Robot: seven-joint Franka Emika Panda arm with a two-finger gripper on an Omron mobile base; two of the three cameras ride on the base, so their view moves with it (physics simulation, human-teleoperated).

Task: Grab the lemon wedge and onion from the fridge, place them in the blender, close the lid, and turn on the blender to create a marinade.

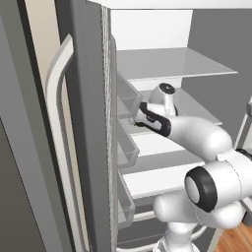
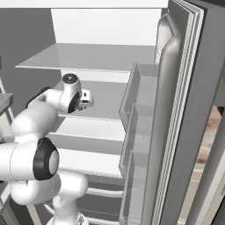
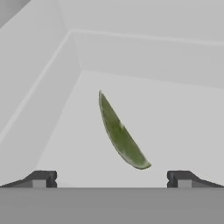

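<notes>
White fridge (image 2: 105,26) walls and clear shelves fill the background, with both grey-steel doors swung open: one with a long curved handle (image 1: 58,142) at the left of the left base view, the other with stacked door bins (image 2: 138,132) at the right of the right base view. The arm reaches in over a middle shelf (image 2: 103,99), and the gripper (image 2: 84,102) sits near the centre left of the right base view. In the hand view the lemon wedge (image 3: 120,133) lies on the white shelf floor near a back corner, in the middle of the frame, a slim green-yellow sliver running from upper left to lower right. The jaws stand wide apart, their two dark tips at the bottom corners of that view, with the wedge between and ahead of them and nothing held. The step in hand looks like the approach to the wedge. To do it well, I would judge that the hand should turn so the fingers close across the wedge's narrow width rather than along its length, centre over its thickest part, and come down low enough to catch so thin a piece without pushing it toward the wall. No brand, label or writing can be read anywhere.
</notes>
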